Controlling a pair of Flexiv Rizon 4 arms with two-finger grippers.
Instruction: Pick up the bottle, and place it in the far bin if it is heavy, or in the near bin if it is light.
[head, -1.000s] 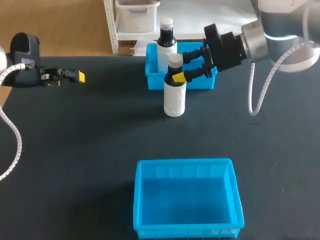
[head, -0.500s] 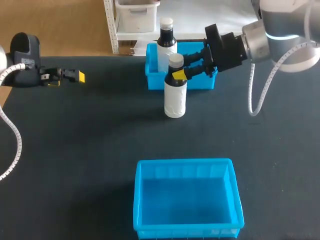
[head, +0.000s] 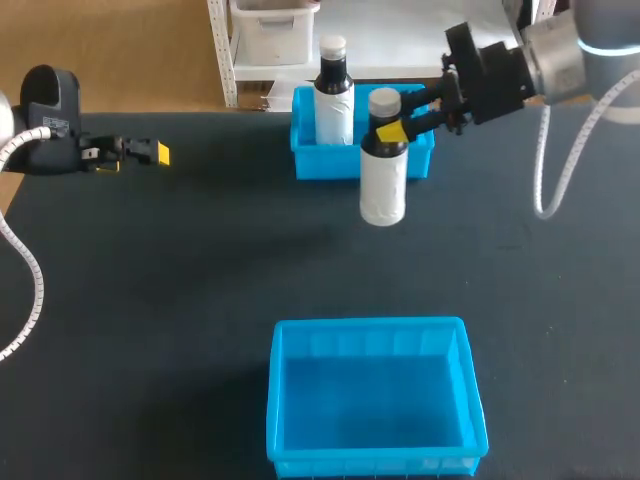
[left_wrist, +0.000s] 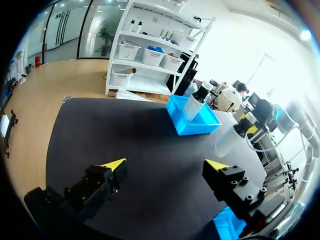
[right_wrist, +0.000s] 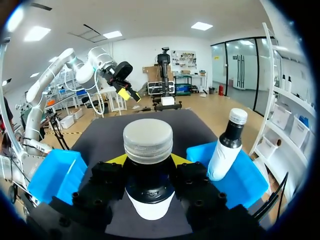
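Observation:
A white bottle (head: 383, 185) with a dark neck and pale cap hangs above the table in front of the far blue bin (head: 315, 160). My right gripper (head: 390, 128) is shut on its neck; in the right wrist view the bottle (right_wrist: 148, 150) sits between the yellow tips of that gripper (right_wrist: 148, 162). The near blue bin (head: 375, 395) is at the table's front. My left gripper (head: 150, 152) is at the far left, open and holding nothing; the left wrist view shows its own gripper (left_wrist: 165, 167) with fingers wide apart and the held bottle (left_wrist: 227, 142) far ahead.
A second bottle (head: 332, 95), white with a dark neck, stands upright in the far bin's left part. In the right wrist view this second bottle (right_wrist: 225, 147) stands in the far bin (right_wrist: 247, 182) beside my gripper, and the near bin (right_wrist: 52, 172) lies on the other side.
My right gripper's fingers closed on the bottle's neck, then lifted it off the table and carried it to the right. The left arm has not moved.

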